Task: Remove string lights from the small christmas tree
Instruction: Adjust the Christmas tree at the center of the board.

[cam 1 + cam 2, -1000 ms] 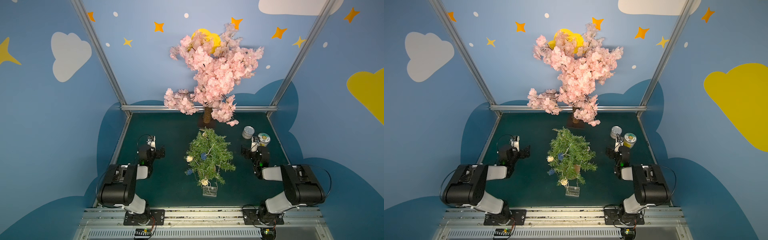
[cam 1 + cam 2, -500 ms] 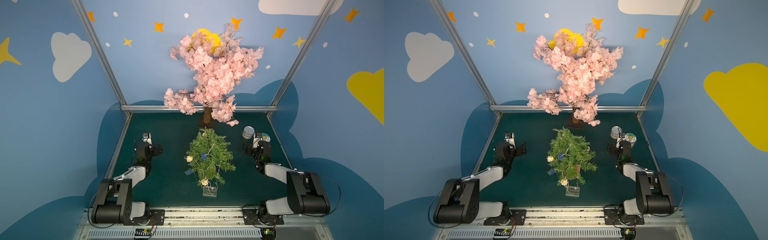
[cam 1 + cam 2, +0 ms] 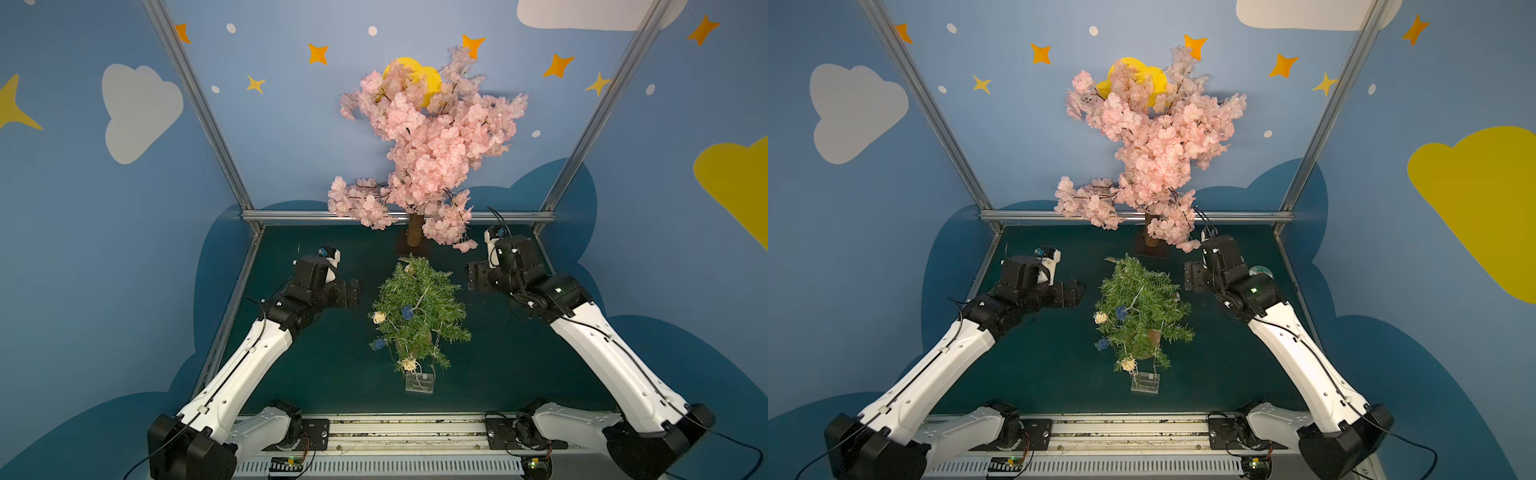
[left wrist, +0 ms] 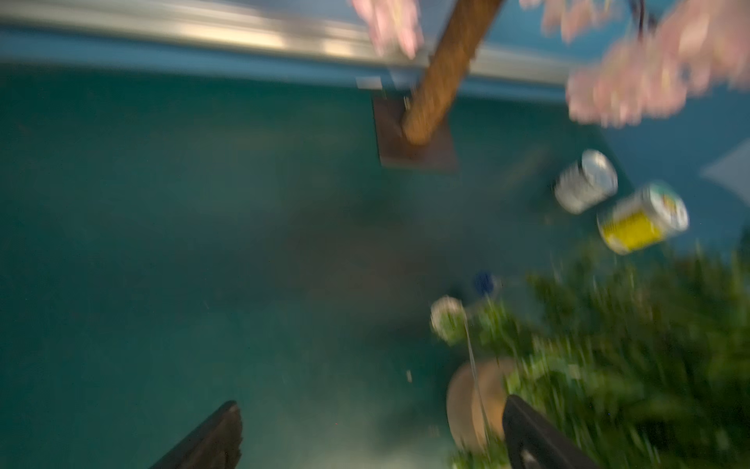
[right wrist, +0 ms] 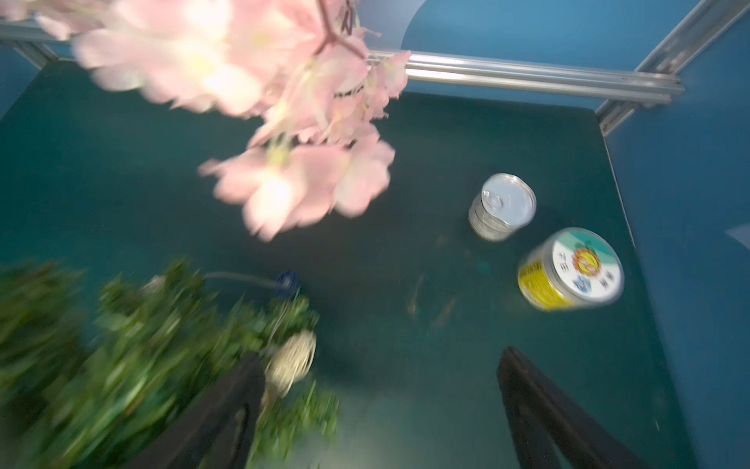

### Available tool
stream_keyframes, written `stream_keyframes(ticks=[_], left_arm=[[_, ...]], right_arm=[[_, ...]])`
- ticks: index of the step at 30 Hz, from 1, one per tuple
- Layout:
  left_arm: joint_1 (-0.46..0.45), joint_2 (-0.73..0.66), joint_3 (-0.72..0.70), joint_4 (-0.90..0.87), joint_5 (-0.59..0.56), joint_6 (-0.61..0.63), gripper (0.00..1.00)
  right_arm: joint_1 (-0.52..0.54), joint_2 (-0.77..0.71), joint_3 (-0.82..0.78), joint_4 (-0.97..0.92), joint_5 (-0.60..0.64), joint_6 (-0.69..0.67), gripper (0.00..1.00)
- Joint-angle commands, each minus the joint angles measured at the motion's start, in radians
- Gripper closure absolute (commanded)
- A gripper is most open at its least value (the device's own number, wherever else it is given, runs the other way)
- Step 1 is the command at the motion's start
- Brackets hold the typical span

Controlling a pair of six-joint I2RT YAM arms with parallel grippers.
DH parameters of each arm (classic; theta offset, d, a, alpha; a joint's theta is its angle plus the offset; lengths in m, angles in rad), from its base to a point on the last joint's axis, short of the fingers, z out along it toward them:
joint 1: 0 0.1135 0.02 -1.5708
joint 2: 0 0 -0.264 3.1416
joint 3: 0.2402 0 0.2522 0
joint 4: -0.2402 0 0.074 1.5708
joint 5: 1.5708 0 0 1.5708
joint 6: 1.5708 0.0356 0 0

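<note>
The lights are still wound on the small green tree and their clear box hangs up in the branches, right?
Not quite. The lights are on the tree, but the box lies on the table at the tree's foot, not in the branches; both top views show it.

You have a matt, dull worktop [image 3: 324, 365]. The small christmas tree [image 3: 419, 316] shows bristly needles; the string lights [image 3: 378, 318] carry rough woven wicker balls and a clear, glossy plastic box [image 3: 419, 381]. The tin [image 5: 503, 207] is bare ribbed metal, the blossom trunk [image 3: 414, 235] rough and bark-like.
</note>
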Motion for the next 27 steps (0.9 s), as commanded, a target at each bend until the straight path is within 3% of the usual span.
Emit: stream_keyframes(ticks=[1, 6, 10, 17, 27], left_arm=[[-0.031, -0.075, 0.022, -0.138, 0.048, -0.021, 0.00], [-0.094, -0.098, 0.022, -0.173, 0.047, -0.052, 0.00], [-0.147, -0.111, 0.007, -0.173, 0.025, -0.059, 0.00], [-0.158, -0.154, -0.002, -0.172, 0.028, -0.057, 0.00], [-0.174, -0.189, -0.011, -0.173, 0.036, -0.073, 0.00]], right_arm=[[0.122, -0.056, 0.095, -0.288, 0.062, 0.113, 0.17], [0.458, 0.093, 0.282, -0.430, 0.235, 0.186, 0.17], [0.607, 0.251, 0.428, -0.536, 0.371, 0.273, 0.16], [0.708, 0.412, 0.562, -0.522, 0.440, 0.301, 0.16], [0.779, 0.463, 0.623, -0.425, 0.421, 0.261, 0.21]])
